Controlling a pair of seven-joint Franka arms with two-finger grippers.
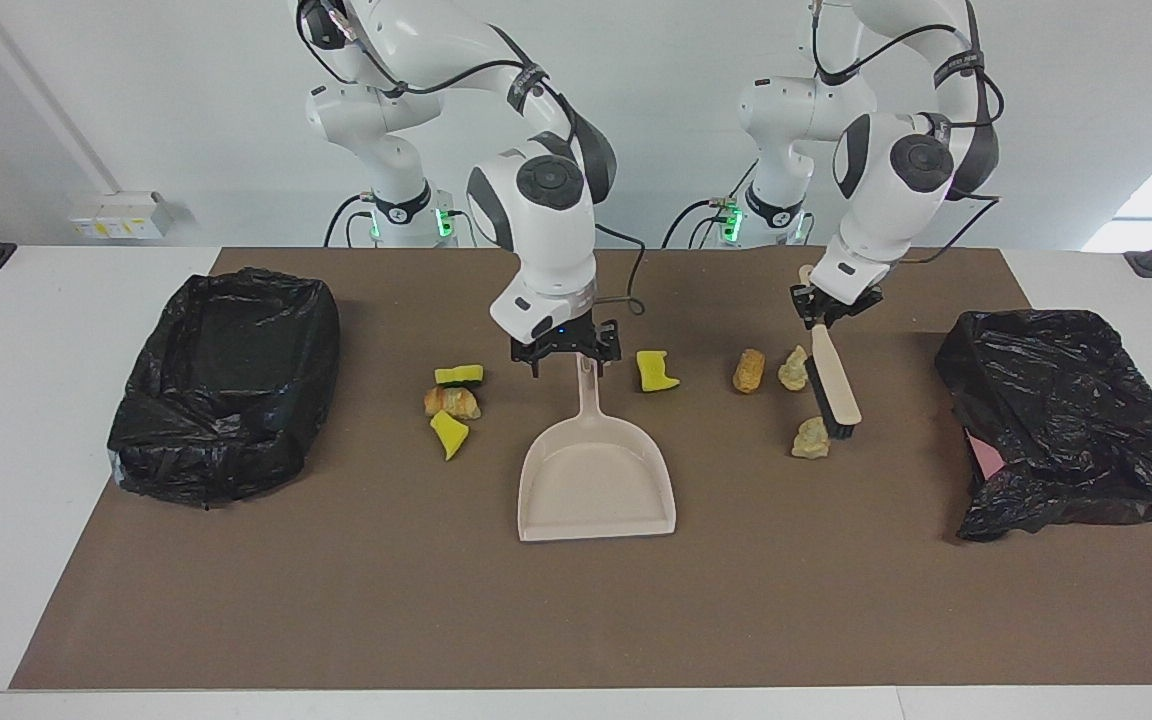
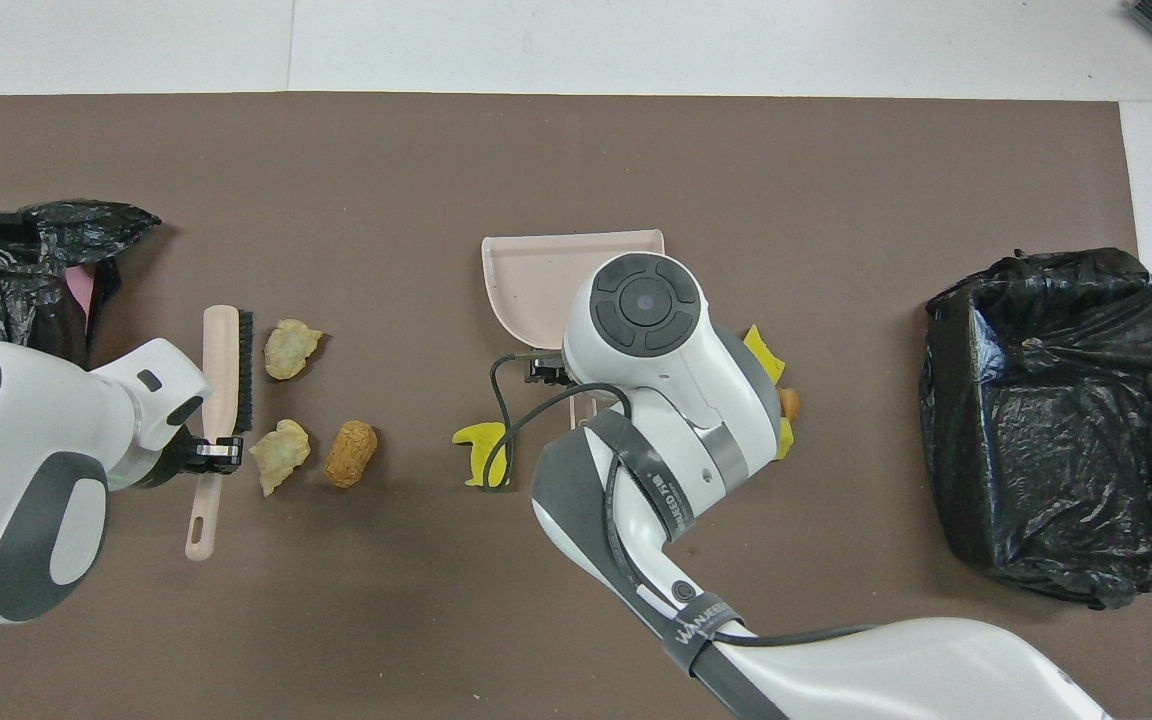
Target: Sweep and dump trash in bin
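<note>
While the left gripper (image 1: 829,305) clamps the beige brush (image 1: 834,382) by its handle, fingers closed on it, the brush hangs tilted with its black bristles low, just beside the pale lumps at the left arm's end of the brown mat (image 1: 336,600).

Right gripper (image 1: 566,353) is well above the dustpan (image 1: 596,480) handle, fingers spread wide to either side of it; it is not touching the handle.

Trash, seven small pieces in two loose groups flanking the dustpan handle:
- Toward the left arm's end: yellow sponge chunk (image 1: 655,371), notched, nearest the handle; golden-brown bread-like lump (image 1: 749,370); pale beige rocky lump (image 1: 795,368) beside it; second pale lump (image 1: 811,438) farther from the robots, touching or nearly touching the bristles.
- Toward the right arm's end: yellow sponge with dark green side (image 1: 459,375); bread-like lump (image 1: 452,402) against it; yellow sponge wedge (image 1: 449,433) farthest from the robots.

All pieces lie on the mat, none in the dustpan.

Black-lined bin (image 1: 226,385) stands at the right arm's end, mouth up. Crumpled black bag (image 1: 1066,420) over something pink at the left arm's end.
</note>
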